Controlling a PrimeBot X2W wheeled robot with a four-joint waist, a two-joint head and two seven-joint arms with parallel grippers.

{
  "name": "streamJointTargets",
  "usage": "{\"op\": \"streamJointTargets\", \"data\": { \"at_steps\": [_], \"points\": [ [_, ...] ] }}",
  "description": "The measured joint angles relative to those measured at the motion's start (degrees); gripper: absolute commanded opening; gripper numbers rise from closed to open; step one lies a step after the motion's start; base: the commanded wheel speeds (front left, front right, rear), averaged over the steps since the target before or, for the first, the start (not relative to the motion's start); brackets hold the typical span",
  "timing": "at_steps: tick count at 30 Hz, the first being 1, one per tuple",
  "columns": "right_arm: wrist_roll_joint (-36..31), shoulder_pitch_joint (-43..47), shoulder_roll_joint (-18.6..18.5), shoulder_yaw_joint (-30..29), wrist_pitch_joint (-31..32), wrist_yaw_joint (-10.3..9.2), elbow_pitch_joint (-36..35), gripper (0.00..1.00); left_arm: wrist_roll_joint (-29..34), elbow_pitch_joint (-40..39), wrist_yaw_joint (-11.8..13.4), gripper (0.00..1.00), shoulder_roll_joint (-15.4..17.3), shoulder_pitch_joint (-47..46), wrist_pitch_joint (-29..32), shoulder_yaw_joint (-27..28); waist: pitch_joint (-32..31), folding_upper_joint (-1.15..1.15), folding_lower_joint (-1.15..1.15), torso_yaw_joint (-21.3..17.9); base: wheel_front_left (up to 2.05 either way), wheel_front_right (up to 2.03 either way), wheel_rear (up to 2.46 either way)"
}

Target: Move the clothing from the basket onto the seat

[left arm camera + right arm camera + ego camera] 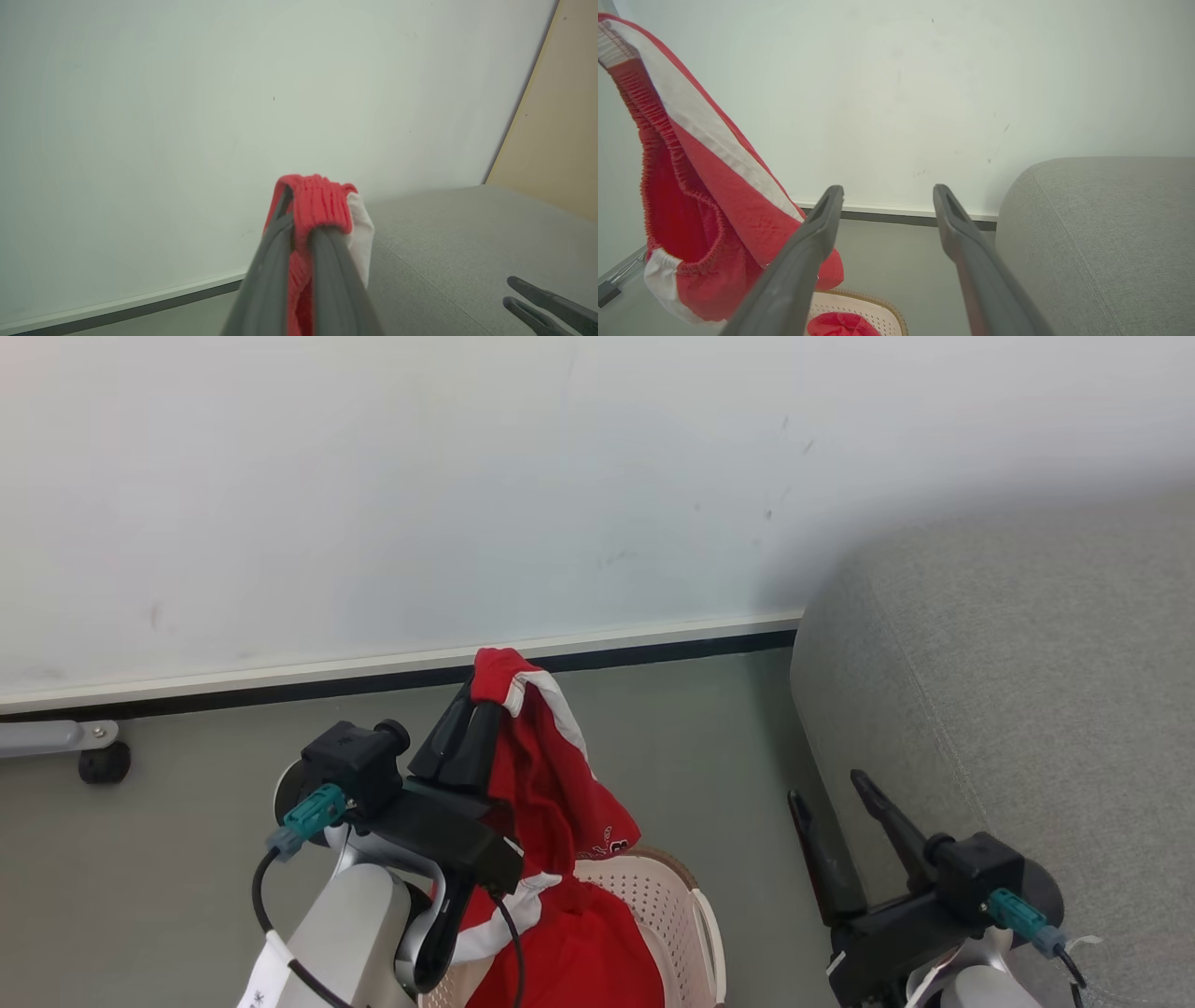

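Observation:
My left gripper [485, 695] is shut on the elastic waistband of a red garment with white trim bands [546, 784], held up above the basket [653, 896]. In the left wrist view the bunched red band of that garment [320, 205] sits pinched between the dark fingers. The garment's lower part still hangs into the cream perforated basket. A second red piece of clothing [840, 324] lies inside the basket. The grey fabric seat [1027, 691] stands at the right. My right gripper [826, 789] is open and holds nothing, beside the seat's rounded edge.
A pale wall [467, 476] with a white and black baseboard [653, 644] runs behind. Grey floor [168, 859] lies between the basket and the wall. A caster wheel on a grey leg [103, 761] shows at the far left.

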Motion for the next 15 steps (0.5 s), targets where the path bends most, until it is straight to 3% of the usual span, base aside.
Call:
{"op": "streamJointTargets", "data": {
  "at_steps": [15],
  "points": [
    [0.0, 0.5, 0.6, 2.0, 1.5, 0.91, -1.7, 1.0, 0.0, -5.5, 1.4, 0.0, 0.2, 1.8, 1.2, -0.7, -0.7, 0.0, 0.01, 0.1, 0.0, 0.0, 0.0]
  ]
}}
